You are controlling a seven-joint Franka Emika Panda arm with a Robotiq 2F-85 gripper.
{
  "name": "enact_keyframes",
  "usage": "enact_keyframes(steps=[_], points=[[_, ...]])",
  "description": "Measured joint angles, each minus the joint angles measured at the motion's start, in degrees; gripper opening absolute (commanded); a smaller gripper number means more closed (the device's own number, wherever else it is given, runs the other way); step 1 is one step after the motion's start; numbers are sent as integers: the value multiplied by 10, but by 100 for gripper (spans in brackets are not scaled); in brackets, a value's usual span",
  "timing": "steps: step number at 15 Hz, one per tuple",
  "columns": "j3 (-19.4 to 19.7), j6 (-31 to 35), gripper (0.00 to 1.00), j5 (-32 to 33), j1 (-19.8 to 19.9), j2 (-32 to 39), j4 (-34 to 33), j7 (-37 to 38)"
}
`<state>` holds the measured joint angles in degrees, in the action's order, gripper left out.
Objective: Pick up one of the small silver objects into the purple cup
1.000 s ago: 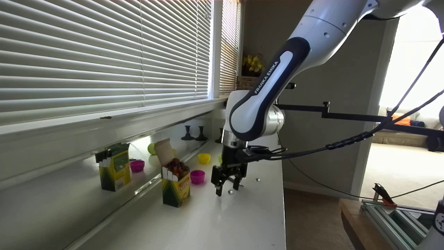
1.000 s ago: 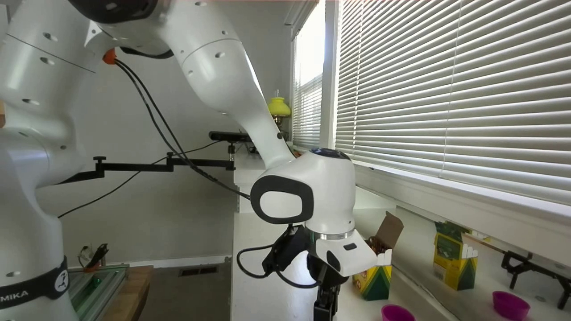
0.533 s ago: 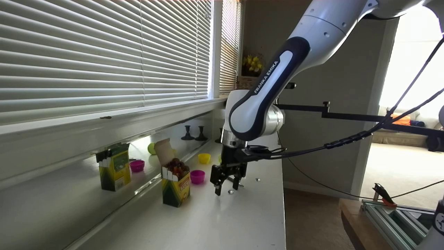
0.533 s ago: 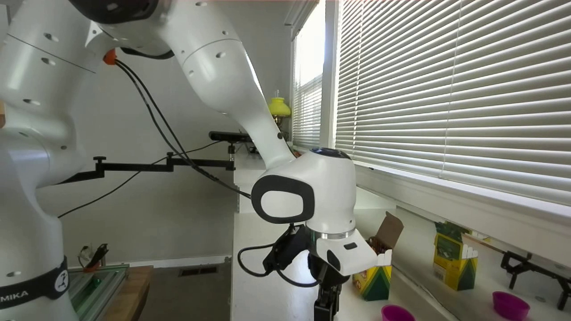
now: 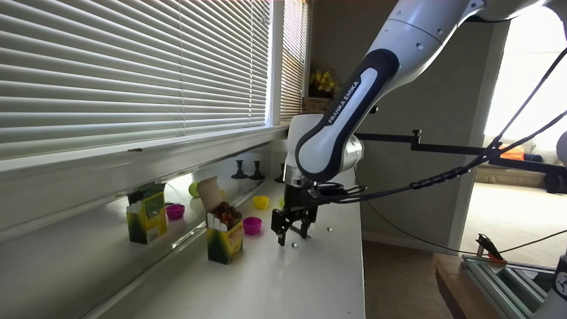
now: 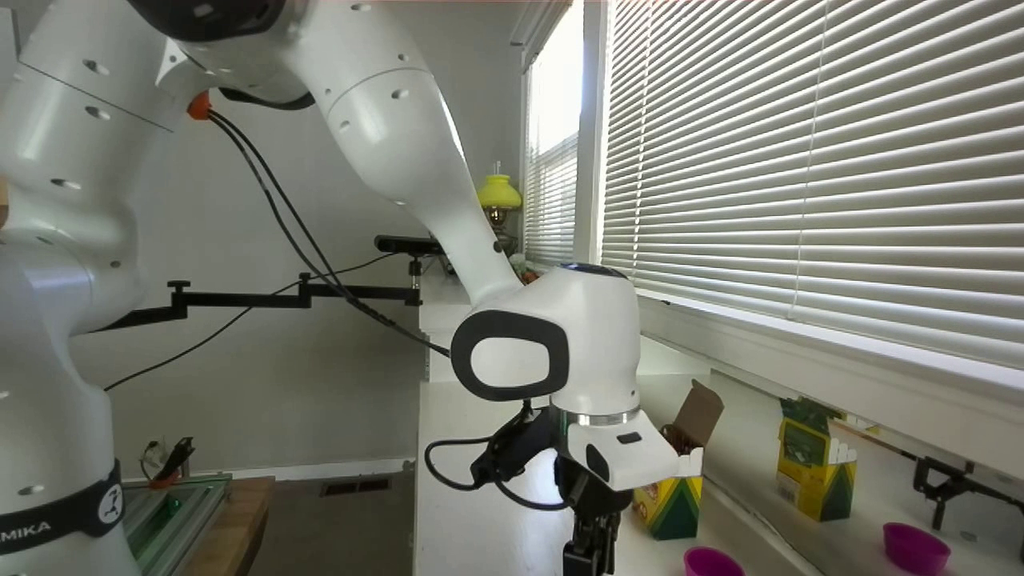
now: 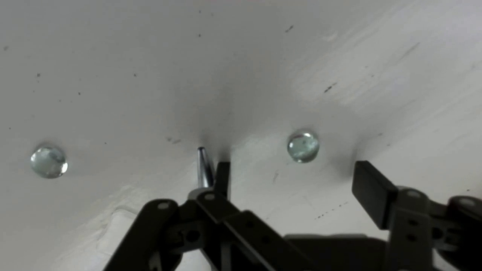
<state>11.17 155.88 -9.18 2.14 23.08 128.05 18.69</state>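
Pre-grasp, prob.: tool [image 7: 295, 178] spread, nothing held, nr right bead [image 7: 303, 147] (wrist view). Next shd lower astride it, pinch.

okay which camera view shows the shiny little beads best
The wrist view: both beads look big, with nothing covering them. Across the exterior views, the beads are tiny specks at best, otherwise impossible to make out.
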Motion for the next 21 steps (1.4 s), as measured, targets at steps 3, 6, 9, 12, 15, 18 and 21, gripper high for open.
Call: enact_keyframes(steps=[3,6,9,12,15,18,21], points=[[16,-1,73,25,-15,0,0,22],[22,-5,72,37,-26,0,1,36],[22,-15,75,37,-33,0,1,41],[23,-23,64,37,-37,0,0,43],[24,-30,57,39,-40,-1,-2,49],[25,-38,62,40,-44,-2,-4,58],[27,-42,35,45,-46,-2,-5,65]])
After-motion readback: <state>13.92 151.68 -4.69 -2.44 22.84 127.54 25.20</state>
